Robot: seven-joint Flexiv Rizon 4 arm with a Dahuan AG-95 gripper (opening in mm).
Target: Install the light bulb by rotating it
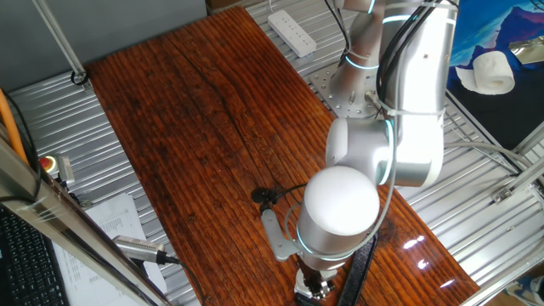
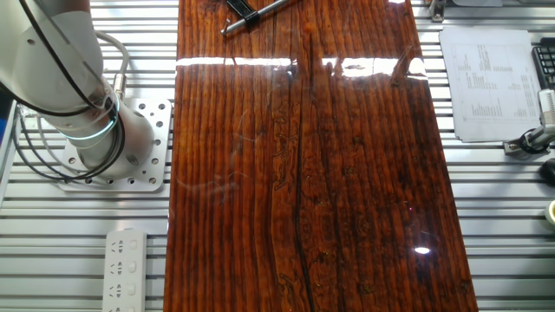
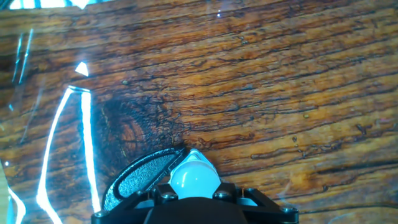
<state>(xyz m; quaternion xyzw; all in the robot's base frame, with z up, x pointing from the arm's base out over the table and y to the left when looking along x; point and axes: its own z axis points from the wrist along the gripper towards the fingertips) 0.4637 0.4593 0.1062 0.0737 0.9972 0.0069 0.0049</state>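
In the hand view the light bulb (image 3: 194,176), a small white dome, sits right at the gripper (image 3: 191,160), with a black textured object on the table to its left. The gripper's fingers show on both sides of the bulb. The jaws look closed on it, just above the dark wooden table (image 3: 261,93). In one fixed view the gripper (image 1: 311,287) hangs low at the near table edge, under the arm's big white joint cap (image 1: 341,201); the bulb is hidden there. The other fixed view shows only the arm's base (image 2: 91,130).
A small black object with a cable (image 1: 264,196) is mounted on the arm's bracket, above the wood. A power strip (image 1: 291,31) and a paper sheet (image 2: 490,82) lie off the table. A dark pen-like tool (image 2: 251,13) rests at one table end.
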